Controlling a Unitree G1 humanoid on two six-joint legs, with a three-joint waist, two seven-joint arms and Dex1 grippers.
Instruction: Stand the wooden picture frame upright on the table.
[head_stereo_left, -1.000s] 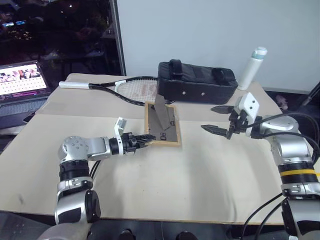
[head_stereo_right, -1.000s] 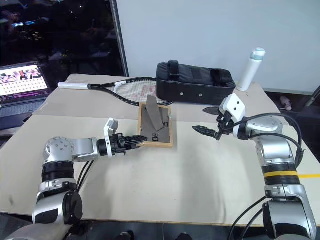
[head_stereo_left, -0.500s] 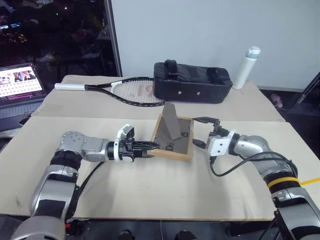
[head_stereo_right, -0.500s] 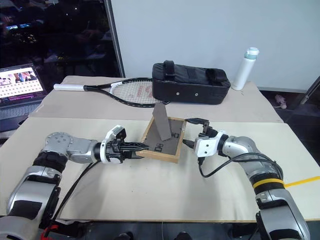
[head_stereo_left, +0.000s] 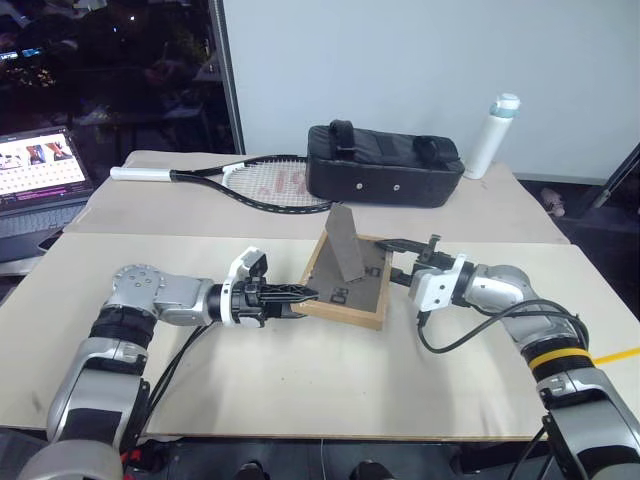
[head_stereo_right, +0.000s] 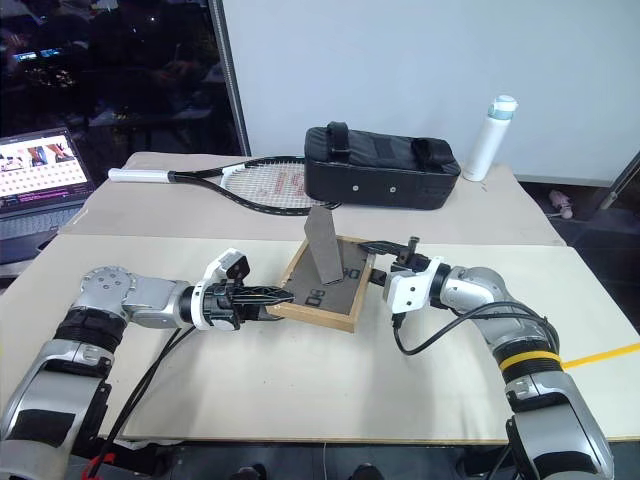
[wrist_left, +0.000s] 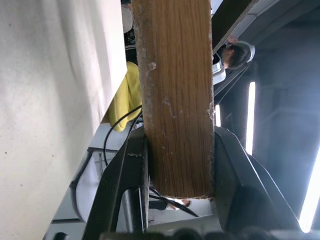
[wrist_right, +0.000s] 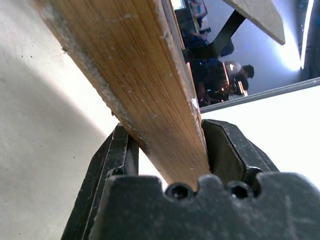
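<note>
The wooden picture frame (head_stereo_left: 352, 288) is held a little above the table (head_stereo_left: 300, 385), back panel up, with its far edge tilted upward. Its grey fold-out stand (head_stereo_left: 343, 245) sticks up from the panel. My left gripper (head_stereo_left: 306, 295) reaches in level from the left and is shut on the frame's near left edge. My right gripper (head_stereo_left: 392, 262) is shut on the right edge. In the left wrist view the light-wood edge (wrist_left: 175, 90) sits between both fingers (wrist_left: 125, 170). The right wrist view has the wood (wrist_right: 135, 75) clamped between its pads (wrist_right: 227, 150). The picture side is hidden.
A black bag (head_stereo_left: 385, 175) lies at the back of the table, with a racket (head_stereo_left: 255, 182) to its left and a white bottle (head_stereo_left: 497, 135) to its right. A laptop (head_stereo_left: 40, 170) stands open at the far left. Bare tabletop lies in front of the frame.
The right arm swung in from the right and its gripper shut on the frame's right edge. The frame, lying flat a second ago, is now lifted and tilted between both grippers.
</note>
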